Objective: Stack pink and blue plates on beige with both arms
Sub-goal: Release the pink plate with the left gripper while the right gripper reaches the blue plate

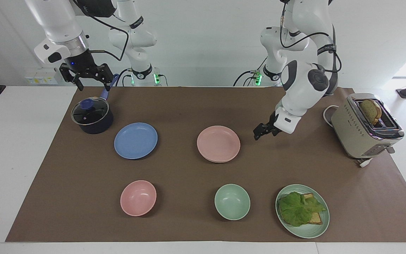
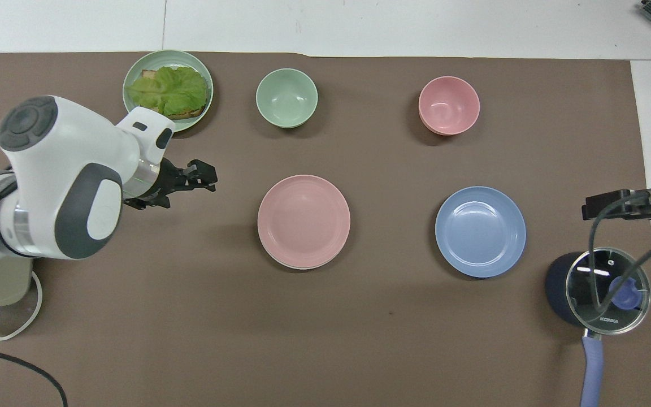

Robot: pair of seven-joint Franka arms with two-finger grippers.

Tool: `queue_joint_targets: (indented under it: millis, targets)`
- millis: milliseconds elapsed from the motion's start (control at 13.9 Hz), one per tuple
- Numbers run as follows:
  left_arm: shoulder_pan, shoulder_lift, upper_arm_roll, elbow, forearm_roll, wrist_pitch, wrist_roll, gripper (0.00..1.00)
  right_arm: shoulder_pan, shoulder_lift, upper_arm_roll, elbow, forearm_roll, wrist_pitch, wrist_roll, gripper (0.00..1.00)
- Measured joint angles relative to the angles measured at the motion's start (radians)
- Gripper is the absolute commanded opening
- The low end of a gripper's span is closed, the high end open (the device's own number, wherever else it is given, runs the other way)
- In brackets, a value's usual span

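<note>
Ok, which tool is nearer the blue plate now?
Right. The right tool hangs above the lidded pot beside the blue plate; the left tool is past the pink plate, toward the toaster.

One plate (image 1: 218, 142) lies stacked on another (image 2: 290, 264).

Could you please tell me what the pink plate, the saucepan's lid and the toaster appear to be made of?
Pink plate: probably matte plastic or a fibre composite; its surface is even and dull, with no glazed shine.
Saucepan lid: clear glass, since the pan's inside shows through it, with a shiny metal rim and a blue knob, probably plastic.
Toaster: beige body, likely painted metal or plastic, with a mirror-bright chrome top.
</note>
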Motion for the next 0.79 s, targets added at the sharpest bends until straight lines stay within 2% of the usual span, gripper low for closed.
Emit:
queue_joint_targets:
  millis: [216,360,792]
  targets:
    - [0.101,-0.002,0.004,0.055,0.091,-0.060,0.110,1.00,0.001,0.030,0.002,-0.144,0.000,0.169,-0.048,1.00]
    - [0.149,-0.002,0.005,0.125,0.114,-0.151,0.193,1.00,0.001,0.075,0.004,-0.185,0.000,0.242,-0.071,1.00]
    - [0.174,-0.023,0.006,0.291,0.196,-0.409,0.334,1.00,-0.029,0.211,-0.001,-0.309,0.000,0.515,-0.183,1.00]
